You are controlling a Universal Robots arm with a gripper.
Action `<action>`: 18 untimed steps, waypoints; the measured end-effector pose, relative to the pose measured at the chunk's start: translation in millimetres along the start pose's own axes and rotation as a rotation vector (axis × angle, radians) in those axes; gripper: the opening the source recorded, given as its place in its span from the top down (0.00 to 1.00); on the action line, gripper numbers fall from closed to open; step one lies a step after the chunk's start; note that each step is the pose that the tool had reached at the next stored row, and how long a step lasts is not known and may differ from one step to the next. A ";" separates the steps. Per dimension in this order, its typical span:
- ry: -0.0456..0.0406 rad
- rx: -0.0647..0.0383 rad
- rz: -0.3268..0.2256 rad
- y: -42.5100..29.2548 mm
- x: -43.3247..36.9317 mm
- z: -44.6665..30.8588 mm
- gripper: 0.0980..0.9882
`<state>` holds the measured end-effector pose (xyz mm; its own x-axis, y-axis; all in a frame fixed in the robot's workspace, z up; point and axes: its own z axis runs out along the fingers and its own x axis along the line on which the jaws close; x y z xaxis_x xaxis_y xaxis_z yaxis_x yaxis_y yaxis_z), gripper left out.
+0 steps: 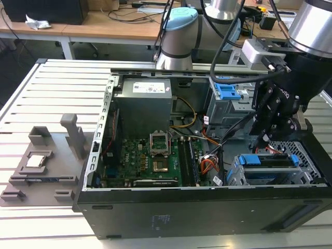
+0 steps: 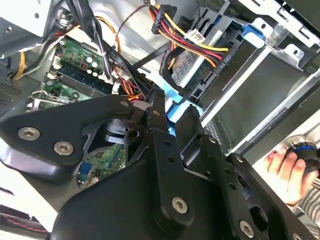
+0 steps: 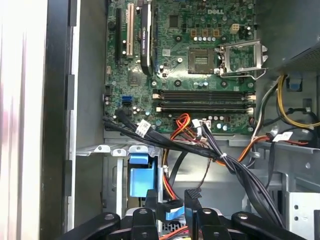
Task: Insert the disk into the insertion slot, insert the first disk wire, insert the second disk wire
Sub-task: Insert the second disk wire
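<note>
The disk (image 1: 270,160) lies in the insertion slot (image 1: 236,175) at the front corner of the open computer case, on the exterior view's right, its blue carrier edge showing. My gripper (image 1: 264,139) hangs just above the slot's inner end. In both wrist views the black fingers (image 2: 156,107) (image 3: 192,200) are open above the end of a flat blue wire (image 3: 172,208) (image 2: 174,109), close to the disk's back edge (image 2: 202,80). A red, yellow and black wire bundle (image 2: 195,37) with a black plug lies over that same end of the disk.
A taller grey cage with a blue latch (image 1: 228,93) stands behind the slot. The motherboard (image 3: 200,60) and loose black cables (image 3: 210,150) lie beside the gripper. A person's hand (image 2: 285,167) is outside the case. A grey fixture (image 1: 46,161) sits on the slatted table.
</note>
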<state>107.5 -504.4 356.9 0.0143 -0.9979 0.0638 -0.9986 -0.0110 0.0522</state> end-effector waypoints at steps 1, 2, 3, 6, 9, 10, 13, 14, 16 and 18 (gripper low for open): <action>0.0121 0.000 -0.002 -0.1 -1.5 0.8 0.70; 0.0293 0.000 -0.006 -0.1 -4.2 2.0 0.70; 0.0421 0.000 -0.010 -0.3 -6.1 3.3 0.70; 0.0650 0.000 -0.014 -0.4 -8.2 5.2 0.70; 0.0772 0.000 -0.014 -1.4 -8.7 6.1 0.70; 0.0794 0.000 -0.015 -2.4 -9.3 6.2 0.70; 0.0804 0.000 -0.016 -3.0 -9.7 6.3 0.70; 0.0804 0.000 -0.016 -3.0 -9.8 6.3 0.70; 0.0805 0.000 -0.016 -3.1 -9.8 6.2 0.70; 0.0804 0.000 -0.016 -3.1 -9.8 6.2 0.87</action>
<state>110.1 -494.9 349.9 0.0342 -0.9892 0.1429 -0.9982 -0.0268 0.0538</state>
